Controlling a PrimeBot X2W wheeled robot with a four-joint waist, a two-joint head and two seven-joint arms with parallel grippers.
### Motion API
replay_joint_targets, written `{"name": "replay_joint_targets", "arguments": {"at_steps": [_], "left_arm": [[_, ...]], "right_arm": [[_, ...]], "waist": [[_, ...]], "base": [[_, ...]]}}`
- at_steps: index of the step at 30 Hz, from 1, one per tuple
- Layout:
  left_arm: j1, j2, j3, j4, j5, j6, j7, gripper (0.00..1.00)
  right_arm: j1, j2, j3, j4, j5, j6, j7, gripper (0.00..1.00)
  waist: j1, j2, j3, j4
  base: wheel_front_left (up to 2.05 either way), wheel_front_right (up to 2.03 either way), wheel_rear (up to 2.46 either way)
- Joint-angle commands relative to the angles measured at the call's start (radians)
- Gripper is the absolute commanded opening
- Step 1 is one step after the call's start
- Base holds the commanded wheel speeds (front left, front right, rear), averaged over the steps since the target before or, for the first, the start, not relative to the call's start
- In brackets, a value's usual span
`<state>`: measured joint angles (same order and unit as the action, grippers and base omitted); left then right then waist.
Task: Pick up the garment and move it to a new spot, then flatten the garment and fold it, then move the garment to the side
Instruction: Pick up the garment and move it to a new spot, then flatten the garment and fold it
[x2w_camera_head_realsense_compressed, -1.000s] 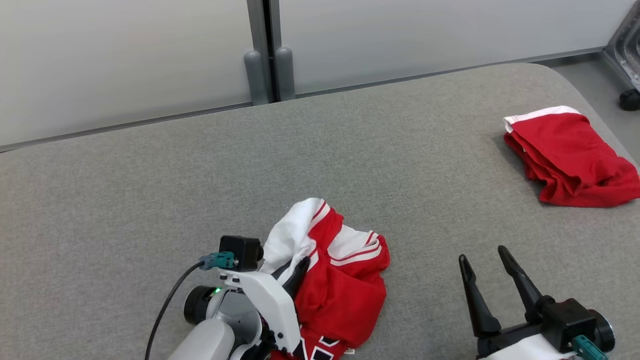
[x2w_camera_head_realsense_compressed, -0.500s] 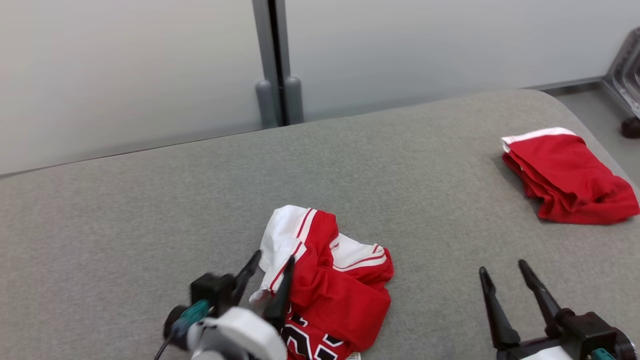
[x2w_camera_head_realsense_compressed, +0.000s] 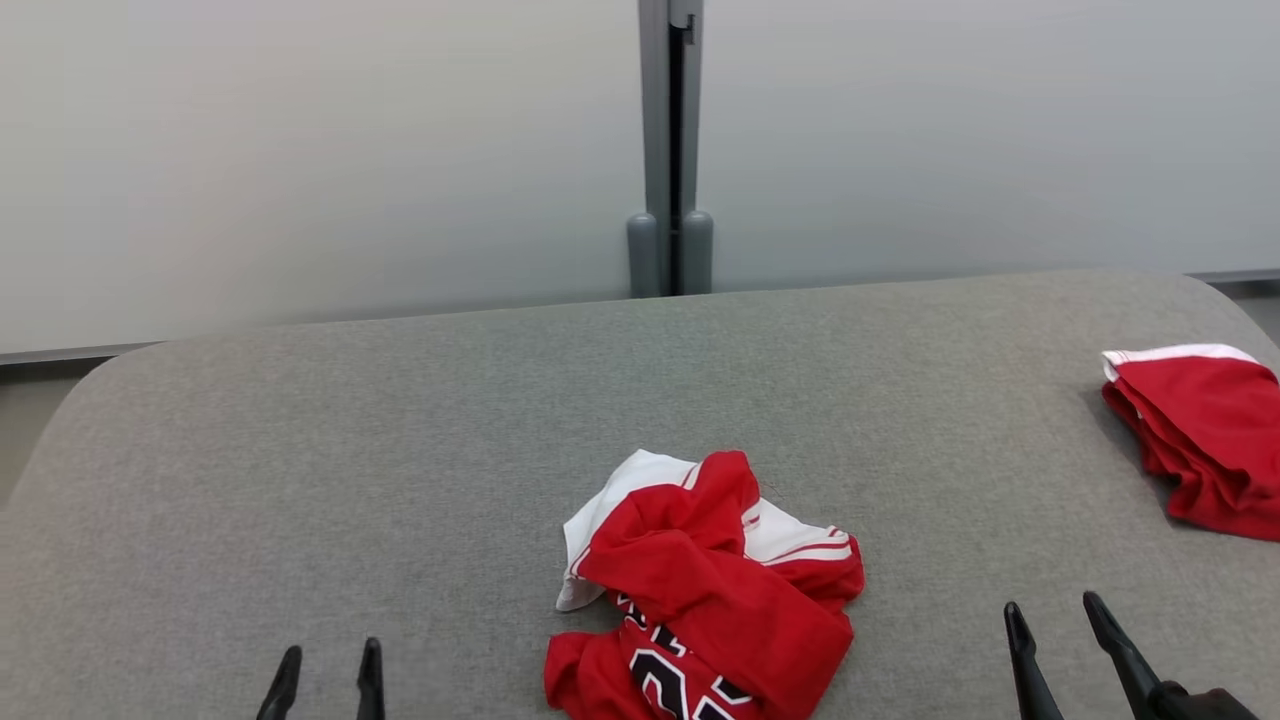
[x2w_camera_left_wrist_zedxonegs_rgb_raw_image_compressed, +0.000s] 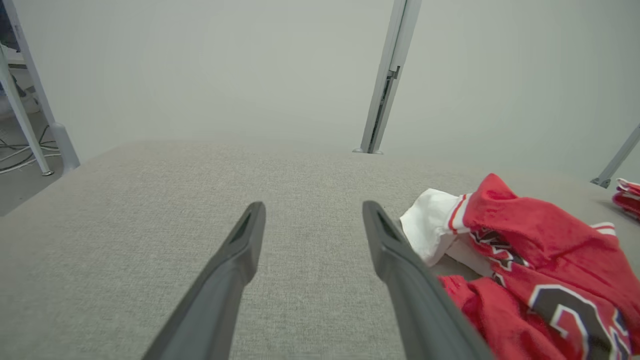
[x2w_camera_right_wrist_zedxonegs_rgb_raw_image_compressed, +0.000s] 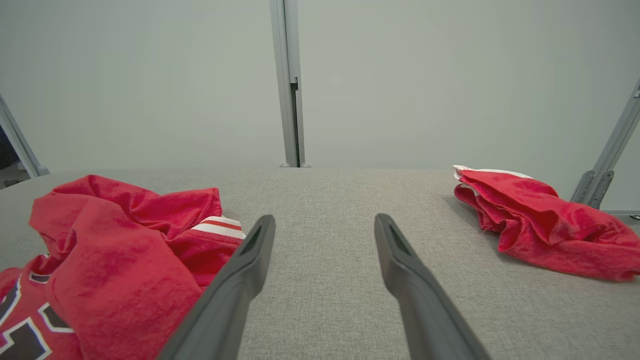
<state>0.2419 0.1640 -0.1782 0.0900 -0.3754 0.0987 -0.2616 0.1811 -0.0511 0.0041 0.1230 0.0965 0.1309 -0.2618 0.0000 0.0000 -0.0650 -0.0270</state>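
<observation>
Progress looks early to me. The crumpled red-and-white jersey with black numerals (x2w_camera_head_realsense_compressed: 705, 590) lies in a heap on the grey fabric-covered table (x2w_camera_head_realsense_compressed: 300, 450). It sits straight in front of the grey upright post (x2w_camera_head_realsense_compressed: 670, 150), towards the near edge. I judge that this is its working spot, so the pick-and-move part seems done. Flattening, folding and the move aside are all left: the body is bunched over itself and a white panel pokes out on the side left of the post.

The left gripper (x2w_camera_head_realsense_compressed: 330, 665) sits low and left of the post. Its fingers are spread wide with nothing between them, and it is clear of the cloth. The right gripper (x2w_camera_head_realsense_compressed: 1052, 615) is well to the right of the post, also spread wide and empty, over bare table.

A second red garment with a white band (x2w_camera_head_realsense_compressed: 1200, 440), loosely folded, lies far right of the post at the table's edge, well apart from the jersey. Nothing stands between either gripper and the jersey. My one concern is that the folded pile already takes up that side of the table. The jersey's near hem runs off the bottom of the head view, so I cannot tell how it lies there.
</observation>
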Motion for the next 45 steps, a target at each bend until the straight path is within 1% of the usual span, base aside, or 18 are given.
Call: {"name": "replay_joint_targets", "arguments": {"at_steps": [1,5,9,14,16,18,20,23,27,30,33,35,36,38,39,40,42,45], "left_arm": [[0.019,-0.014,0.031,-0.011,0.014,-0.015,-0.004,1.00],[0.049,-0.053,0.096,-0.022,0.055,-0.065,-0.004,1.00],[0.041,-0.081,0.131,-0.007,0.084,-0.109,-0.004,1.00],[0.022,-0.101,0.162,0.006,0.099,-0.142,-0.005,1.00],[0.008,-0.105,0.156,0.006,0.100,-0.153,-0.005,1.00],[-0.018,-0.110,0.121,-0.008,0.085,-0.170,-0.005,1.00],[-0.043,-0.112,0.061,-0.001,0.081,-0.180,0.005,1.00],[-0.098,-0.111,-0.042,0.015,0.065,-0.196,0.094,1.00],[-0.137,-0.111,-0.159,0.031,0.026,-0.205,0.224,1.00],[-0.149,-0.111,-0.203,0.048,0.012,-0.205,0.285,1.00],[-0.154,-0.111,-0.252,0.074,-0.011,-0.195,0.356,1.00],[-0.163,-0.111,-0.262,0.099,-0.007,-0.165,0.390,1.00],[-0.173,-0.106,-0.273,0.115,0.012,-0.159,0.404,1.00],[-0.180,-0.106,-0.275,0.150,0.006,-0.147,0.427,1.00],[-0.189,-0.106,-0.284,0.163,0.010,-0.150,0.437,0.43],[-0.200,-0.107,-0.289,0.169,0.011,-0.156,0.441,0.01],[-0.207,-0.106,-0.292,0.162,-0.023,-0.172,0.447,0.00],[-0.222,-0.110,-0.300,0.091,-0.079,-0.192,0.445,0.00]], "right_arm": [[0.016,-0.003,-0.008,0.008,0.004,0.000,-0.005,1.00],[0.020,-0.002,-0.016,0.016,0.012,0.000,-0.005,1.00],[0.007,-0.001,-0.013,0.023,0.025,0.000,-0.005,1.00],[-0.003,-0.001,-0.009,0.030,0.028,0.000,-0.005,1.00],[-0.007,-0.001,-0.006,0.031,0.028,0.000,-0.005,1.00],[-0.012,-0.002,-0.004,0.027,0.025,0.000,-0.005,1.00],[-0.019,-0.002,0.001,0.022,0.022,0.000,-0.005,1.00],[-0.036,-0.002,0.020,0.021,0.016,0.000,-0.005,1.00],[-0.062,-0.002,0.035,0.021,0.018,0.000,-0.005,1.00],[-0.072,-0.002,0.041,0.021,0.020,0.000,-0.005,1.00],[-0.079,-0.002,0.046,0.025,0.025,0.000,-0.005,1.00],[-0.084,-0.002,0.045,0.025,0.026,0.000,-0.005,1.00],[-0.088,-0.001,0.048,0.025,0.028,0.000,-0.005,1.00],[-0.088,-0.002,0.050,0.028,0.031,0.000,-0.005,1.00],[-0.090,-0.002,0.050,0.030,0.031,0.000,-0.005,1.00],[-0.094,-0.002,0.052,0.031,0.033,0.000,-0.005,1.00],[-0.098,-0.002,0.052,0.034,0.037,0.000,-0.005,1.00],[-0.100,-0.002,0.051,0.036,0.038,0.000,-0.005,1.00]], "waist": [[0.0000,0.0000,-0.011,0.014],[0.0000,0.0000,-0.014,0.028],[0.0000,0.0000,-0.014,0.033],[0.0000,0.0000,-0.011,0.029],[0.0000,0.0000,-0.006,0.022],[0.0000,0.0000,0.001,0.016],[0.0000,0.0000,0.011,0.006],[0.0000,0.0000,0.028,-0.019],[0.0000,0.0000,0.053,-0.066],[0.0000,0.0000,0.065,-0.088],[0.0000,0.0000,0.084,-0.118],[0.0000,0.0000,0.098,-0.133],[0.0000,0.0000,0.105,-0.140],[0.0000,0.0000,0.113,-0.153],[0.0000,0.0000,0.116,-0.159],[0.0000,0.0000,0.118,-0.164],[0.0000,0.0000,0.118,-0.172],[0.0000,0.0000,0.112,-0.178]], "base": [[0.00,0.00,0.00],[0.00,0.00,0.00],[0.00,0.00,0.00],[0.00,0.00,0.00],[0.00,0.00,0.00],[0.00,0.00,0.00],[0.00,0.00,0.00],[0.00,0.00,0.00],[0.00,0.00,0.00],[0.00,0.00,0.00],[0.00,0.00,0.00],[0.00,0.00,0.00],[0.00,0.00,0.00],[0.00,0.00,0.00],[0.00,0.00,0.00],[0.00,0.00,0.00],[0.00,0.00,0.00],[0.00,0.00,0.00]]}}
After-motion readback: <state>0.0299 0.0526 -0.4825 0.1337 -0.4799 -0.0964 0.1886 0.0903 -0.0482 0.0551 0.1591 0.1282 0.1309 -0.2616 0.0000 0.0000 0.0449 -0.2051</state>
